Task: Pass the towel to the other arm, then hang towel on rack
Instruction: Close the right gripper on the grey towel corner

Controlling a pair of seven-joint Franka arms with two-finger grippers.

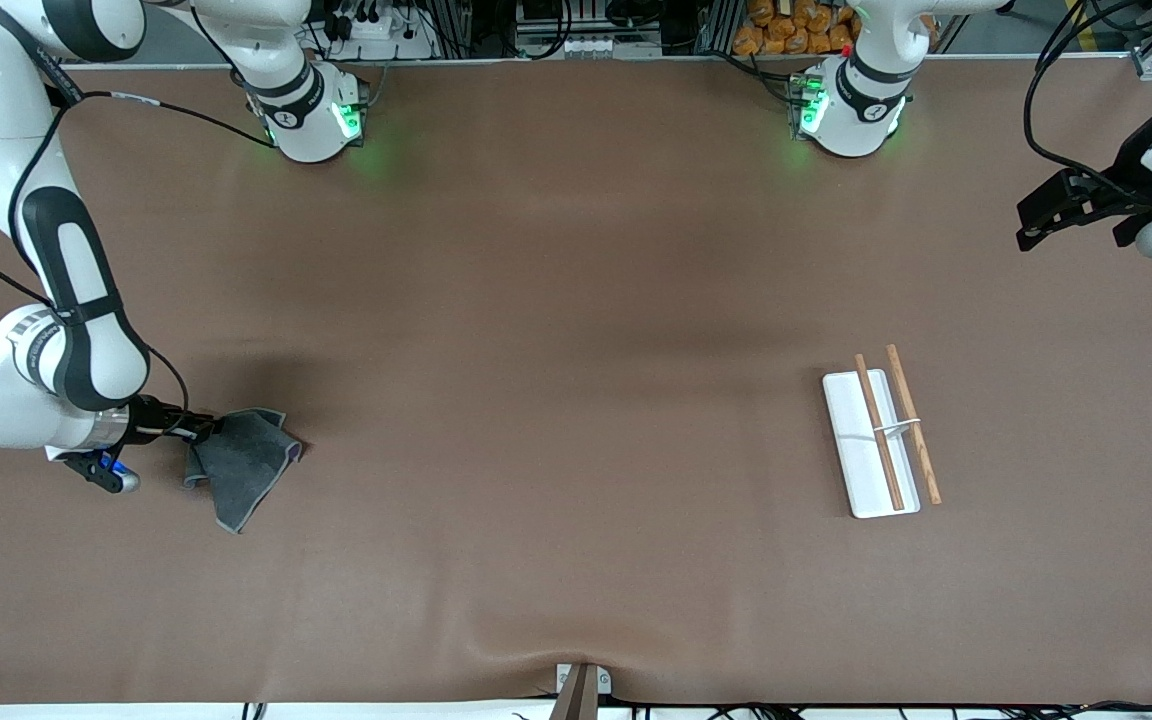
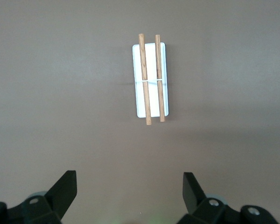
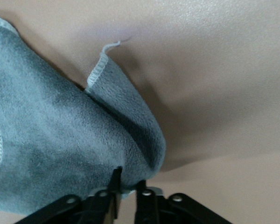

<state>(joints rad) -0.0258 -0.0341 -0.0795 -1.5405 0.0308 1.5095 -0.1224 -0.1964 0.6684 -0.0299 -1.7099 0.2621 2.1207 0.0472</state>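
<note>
Right gripper (image 1: pixel 204 428) is clamped on the towel (image 1: pixel 244 462) at the table — left gripper (image 2: pixel 129 191) waits apart; handover and rack (image 1: pixel 880 432) remain.

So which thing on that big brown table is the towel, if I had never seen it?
Start at the brown table and go to the right arm's end, away from the white rack with its two wooden rods. There the right claw is pinching a small crumpled cloth, the towel. It is the only soft thing here: dark grey with a thin pale trim.
</note>
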